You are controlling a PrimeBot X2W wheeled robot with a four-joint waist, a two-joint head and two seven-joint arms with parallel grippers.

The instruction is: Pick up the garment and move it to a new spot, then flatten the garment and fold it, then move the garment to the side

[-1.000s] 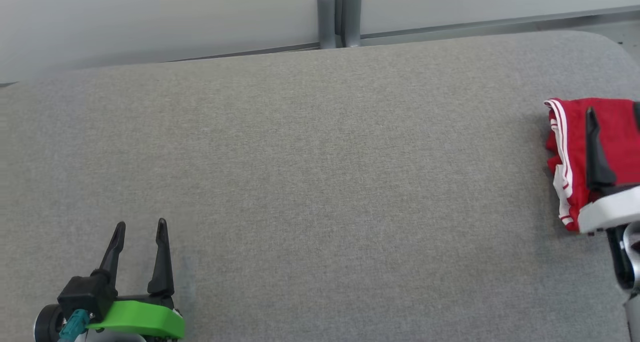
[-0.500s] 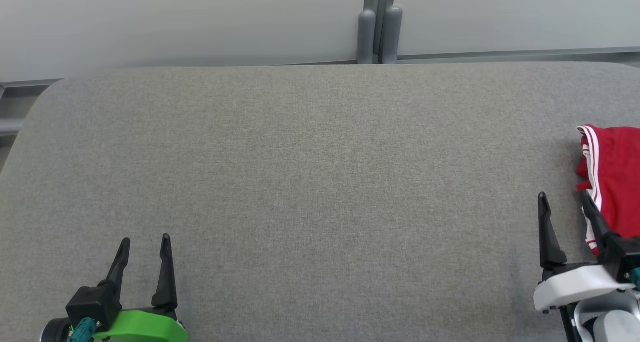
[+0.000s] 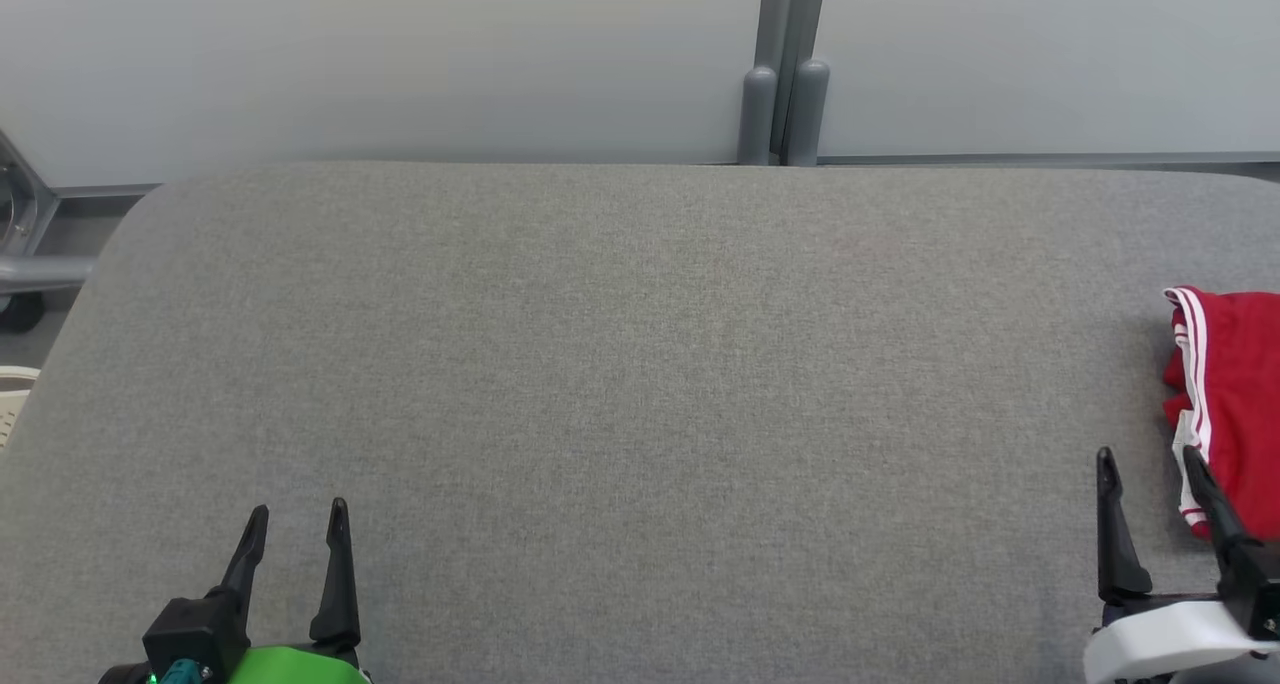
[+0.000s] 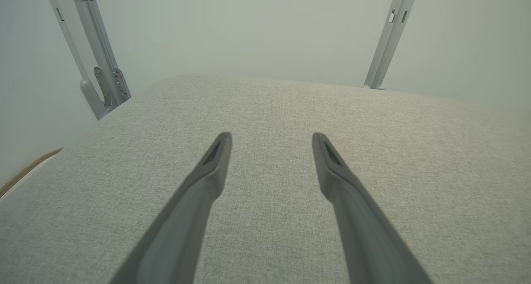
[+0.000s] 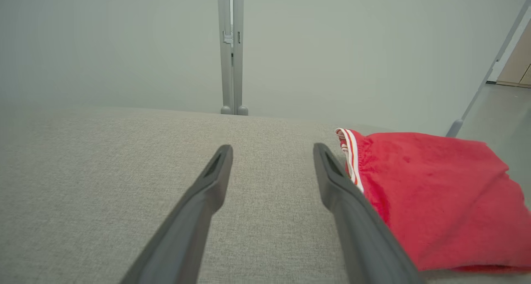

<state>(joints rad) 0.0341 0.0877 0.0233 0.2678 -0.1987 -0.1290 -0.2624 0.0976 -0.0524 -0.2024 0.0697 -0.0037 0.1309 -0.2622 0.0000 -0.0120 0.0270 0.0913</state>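
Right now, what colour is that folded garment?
Red, with white stripes along its edge; the garment shows best in the right wrist view.

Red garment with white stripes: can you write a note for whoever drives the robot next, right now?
Left tool: open, empty, over the grey fabric table, near its front left.
Right tool: open, empty, just beside the red garment with white stripes.
Garment: lies in a compact bundle at the table's right side.
Done: it looks folded and set aside.
To do: probably nothing; check the fold.
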